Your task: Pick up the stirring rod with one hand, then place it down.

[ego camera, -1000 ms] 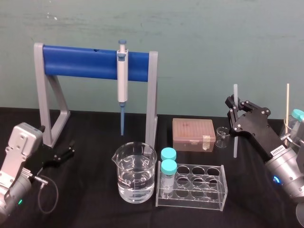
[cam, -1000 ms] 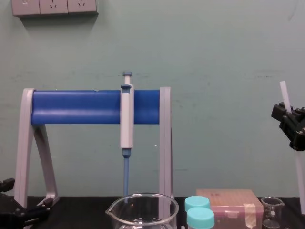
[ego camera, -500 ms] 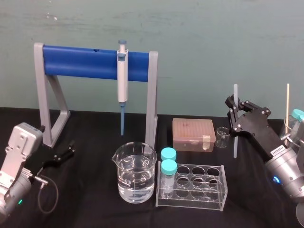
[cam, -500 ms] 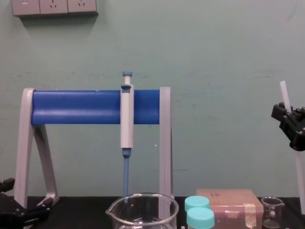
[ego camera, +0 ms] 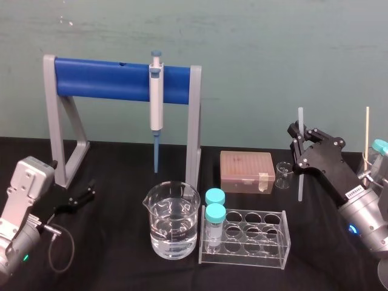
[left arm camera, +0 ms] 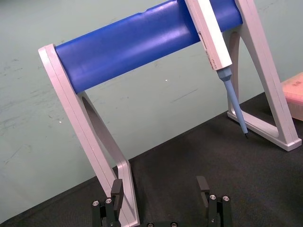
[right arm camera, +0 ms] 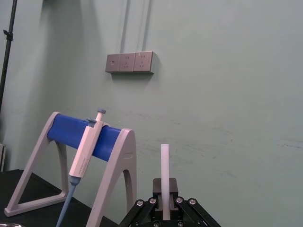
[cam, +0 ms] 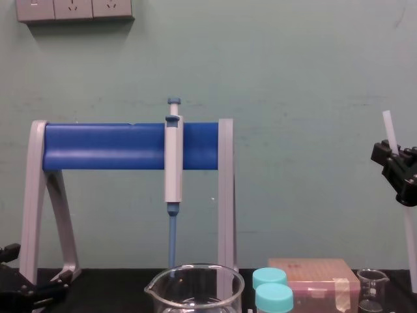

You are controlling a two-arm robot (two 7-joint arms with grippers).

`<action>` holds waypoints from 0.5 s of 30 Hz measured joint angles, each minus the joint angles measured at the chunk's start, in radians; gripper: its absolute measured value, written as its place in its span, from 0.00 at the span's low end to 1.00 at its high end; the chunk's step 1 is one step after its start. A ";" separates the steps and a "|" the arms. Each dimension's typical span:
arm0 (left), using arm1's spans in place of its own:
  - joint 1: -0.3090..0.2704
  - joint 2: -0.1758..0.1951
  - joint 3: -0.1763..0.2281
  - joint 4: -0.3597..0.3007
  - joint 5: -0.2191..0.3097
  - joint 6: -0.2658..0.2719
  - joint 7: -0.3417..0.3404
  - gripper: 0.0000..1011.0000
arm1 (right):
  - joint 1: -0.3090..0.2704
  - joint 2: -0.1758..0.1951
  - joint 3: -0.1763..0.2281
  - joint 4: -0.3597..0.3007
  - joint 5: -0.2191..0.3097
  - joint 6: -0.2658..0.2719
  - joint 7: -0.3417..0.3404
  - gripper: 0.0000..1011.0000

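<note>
Grip on the stirring rod (ego camera: 299,185): right gripper (ego camera: 298,147) pinching it upright.
It looks light, stiff, smooth and probably brittle, so a gentle pinch near mid-length suits it. The 2 fingers are closed on it higher up than that, with both ends showing above and below. Rod and gripper hang just right of the pink tip box (ego camera: 245,171), a small glass beaker (ego camera: 282,174) between them, and the rod's lower end looks lifted off the black table (ego camera: 121,267). Far left of the box, the left gripper (ego camera: 77,197) sits low, fingers apart, holding nothing.
</note>
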 joint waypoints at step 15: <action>0.000 0.000 0.000 0.000 0.000 0.000 0.000 0.99 | 0.000 0.000 0.000 0.000 0.000 0.000 0.000 0.07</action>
